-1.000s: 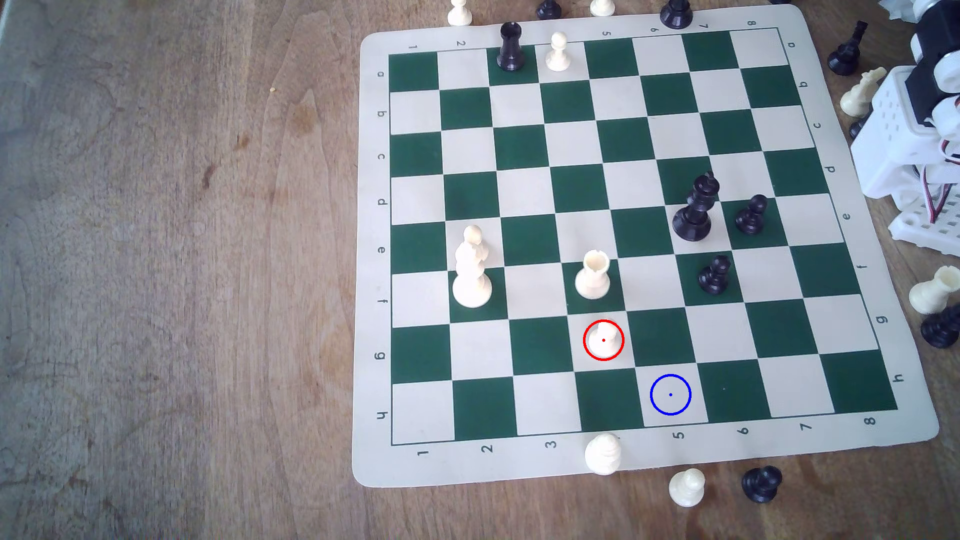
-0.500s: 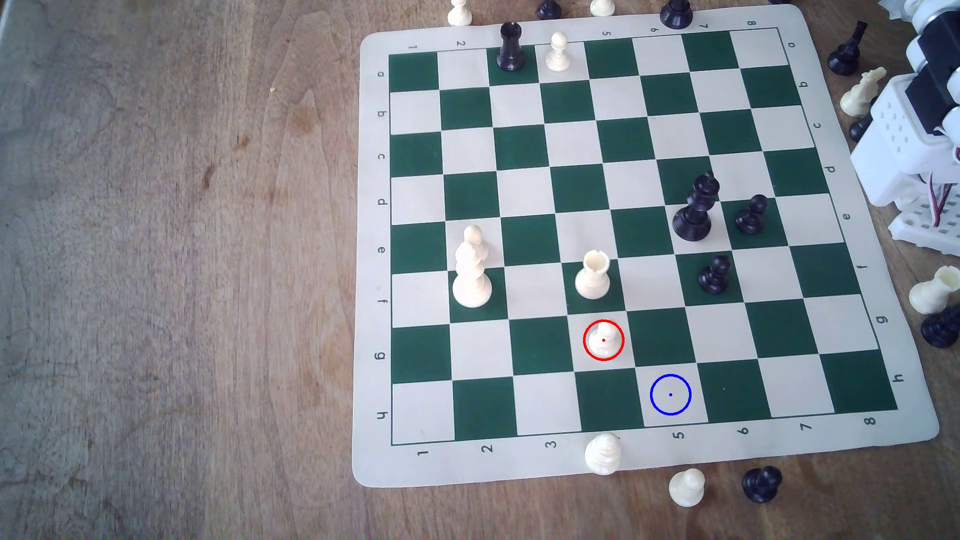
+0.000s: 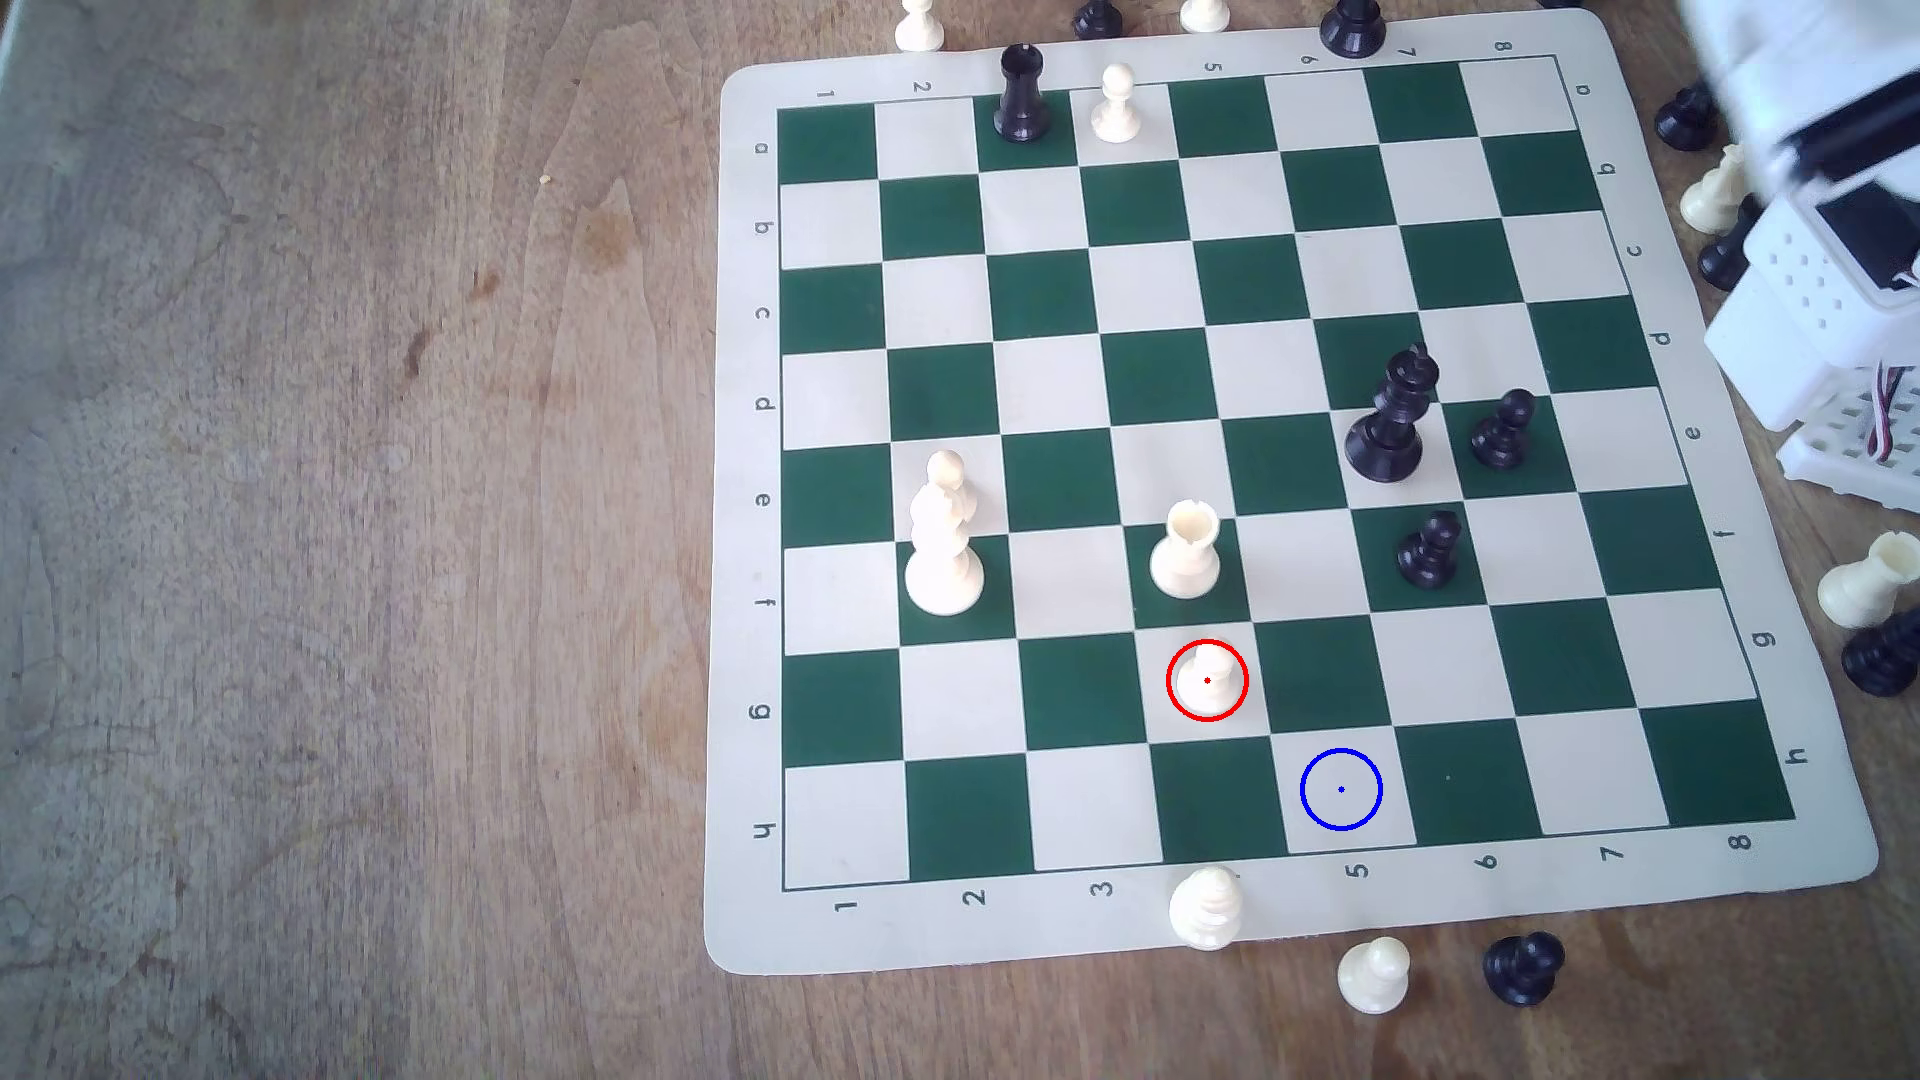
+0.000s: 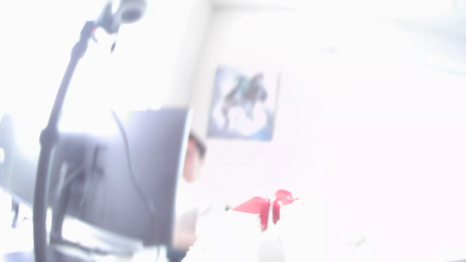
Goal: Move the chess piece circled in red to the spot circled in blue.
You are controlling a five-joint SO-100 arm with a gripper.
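Spot point(image 3: 1341, 789): cream square in the mat's nearest row, blue ring, nothing on it. Pawn point(image 3: 1207, 677) stands upright in the red ring, one row farther, diagonally adjacent toward the exterior view's left. Cream rook point(image 3: 1185, 550) just beyond the pawn. Arm point(image 3: 1813, 239) sits blurred, off the mat at the far right corner, well apart from the pawn. Judgement: reach runs diagonally across the mat, toward near-left. Pincer state: shut, empty; wrist view washed out.

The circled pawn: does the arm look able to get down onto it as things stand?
Probably yes. The pawn stands alone on its square; the nearest piece, the cream rook, is one square behind. The arm is at the board's far edge.
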